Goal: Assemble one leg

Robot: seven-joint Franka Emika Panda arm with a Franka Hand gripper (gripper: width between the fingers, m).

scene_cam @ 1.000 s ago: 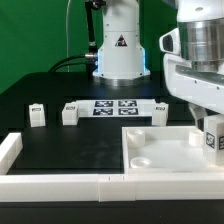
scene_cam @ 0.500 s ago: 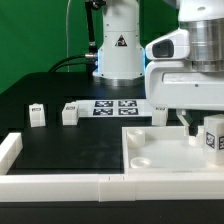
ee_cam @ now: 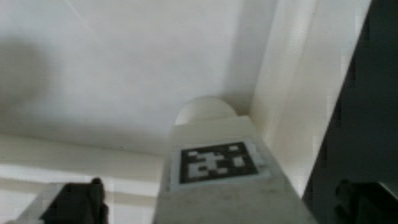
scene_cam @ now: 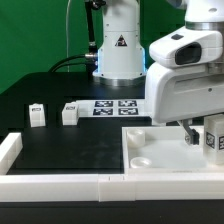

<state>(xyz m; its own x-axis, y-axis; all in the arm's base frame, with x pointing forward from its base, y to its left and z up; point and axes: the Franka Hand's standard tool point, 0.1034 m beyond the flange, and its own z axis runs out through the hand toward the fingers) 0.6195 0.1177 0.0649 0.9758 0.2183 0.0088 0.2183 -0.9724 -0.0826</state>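
Note:
A leg (scene_cam: 213, 137), a small white block with a tag, stands on the white panel (scene_cam: 160, 148) at the exterior view's right. My gripper (scene_cam: 202, 136) is low over it, with one dark finger (scene_cam: 189, 133) showing beside it. In the wrist view the leg (ee_cam: 217, 162) lies between my two dark fingertips (ee_cam: 75, 203), with a gap on at least one side. The gripper (ee_cam: 217, 206) is open around the leg. Two more legs (scene_cam: 37, 115) (scene_cam: 70, 114) stand on the black table at the exterior view's left.
The marker board (scene_cam: 112, 107) lies behind, in front of the robot base (scene_cam: 118, 50). White rim bars run along the front (scene_cam: 60, 182) and the left (scene_cam: 8, 150). The panel has a round socket (scene_cam: 140, 158) near its front corner.
My gripper has turned in place, so the white hand now hides a leg that stood by the marker board's right end. The leg on the panel has not moved.

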